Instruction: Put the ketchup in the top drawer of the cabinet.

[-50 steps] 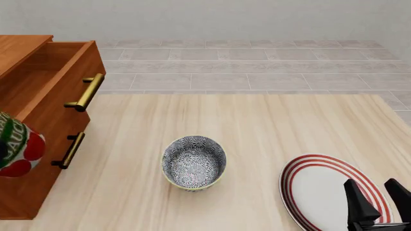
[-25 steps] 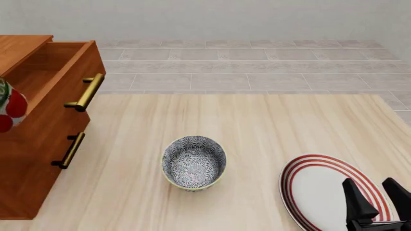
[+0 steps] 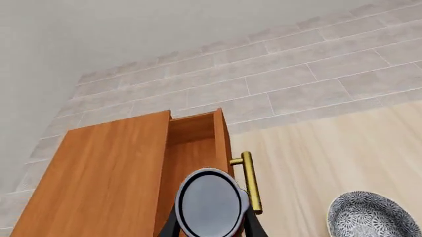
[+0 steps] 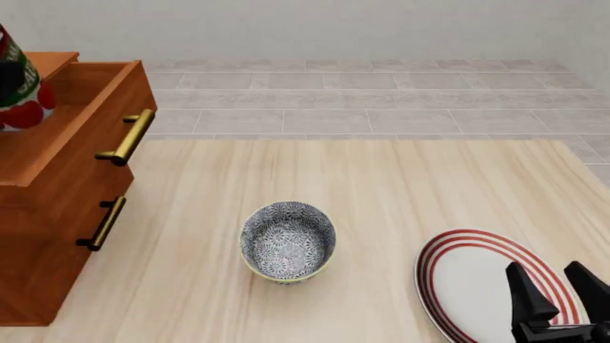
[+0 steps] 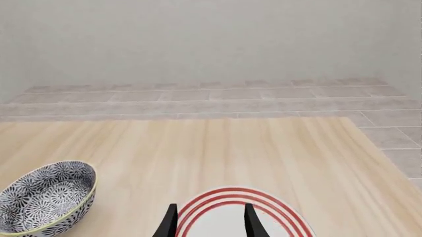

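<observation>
Nearest the camera, the right gripper (image 4: pixel 564 296) is sitting idle over the red-striped plate (image 4: pixel 467 282), fingers spread apart with nothing between them. It's barely drifting compared with a second ago, so it's clearly not part of this step.

A bit further out, the patterned bowl (image 4: pixel 287 241) is sitting in the middle of the table (image 4: pixel 401 186), exactly where it was.

The real action is on the left. The ketchup (image 4: pixel 19 89) is climbing fast: a second ago it was hanging low in front of the cabinet (image 4: pixel 53 236) beside the lower drawer; half a second ago it was partway up; now it's up above the top drawer (image 4: pixel 81 121), which is standing pulled open. In the left wrist view the left gripper (image 3: pixel 211 224) is pinching the bottle on both sides, with its dark round end (image 3: pixel 209 202) facing the camera and the open drawer cavity just beyond it. So I'd say the lift is basically done, and what's left is moving it over the opening, lowering and letting go.

Labels: only a sliver of the green-and-white label is showing now, too little to read.
</observation>
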### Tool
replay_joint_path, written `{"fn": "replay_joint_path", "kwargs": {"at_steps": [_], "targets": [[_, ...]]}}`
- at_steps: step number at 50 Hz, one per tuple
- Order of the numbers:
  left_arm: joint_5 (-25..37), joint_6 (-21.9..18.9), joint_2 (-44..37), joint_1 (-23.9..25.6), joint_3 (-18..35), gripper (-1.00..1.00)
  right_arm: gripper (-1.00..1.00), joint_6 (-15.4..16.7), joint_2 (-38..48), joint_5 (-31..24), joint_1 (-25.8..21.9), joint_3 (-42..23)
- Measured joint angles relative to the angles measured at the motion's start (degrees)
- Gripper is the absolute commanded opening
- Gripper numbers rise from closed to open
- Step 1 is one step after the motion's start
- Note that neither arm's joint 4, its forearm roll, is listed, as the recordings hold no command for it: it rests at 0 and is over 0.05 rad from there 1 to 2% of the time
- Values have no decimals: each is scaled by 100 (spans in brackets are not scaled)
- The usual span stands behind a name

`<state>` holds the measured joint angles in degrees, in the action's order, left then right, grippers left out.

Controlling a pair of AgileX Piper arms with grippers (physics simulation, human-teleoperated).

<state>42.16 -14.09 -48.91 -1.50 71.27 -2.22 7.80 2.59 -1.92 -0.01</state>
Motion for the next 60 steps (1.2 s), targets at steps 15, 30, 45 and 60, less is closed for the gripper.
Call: {"fn": "replay_joint_path", "kwargs": {"at_steps": [15, 30, 45, 60], "targets": [[-500, -249, -750, -540, -90, -100, 100, 0, 109, 71, 15, 0], [-820, -488, -993, -772, -431, -100, 100, 0, 268, 174, -2, 0], [-944, -630, -1185, -916, -513, -100, 100, -4, 320, 189, -15, 0], [-1160, -692, -1313, -1012, -744, -100, 100, 2, 347, 189, -23, 0]]}}
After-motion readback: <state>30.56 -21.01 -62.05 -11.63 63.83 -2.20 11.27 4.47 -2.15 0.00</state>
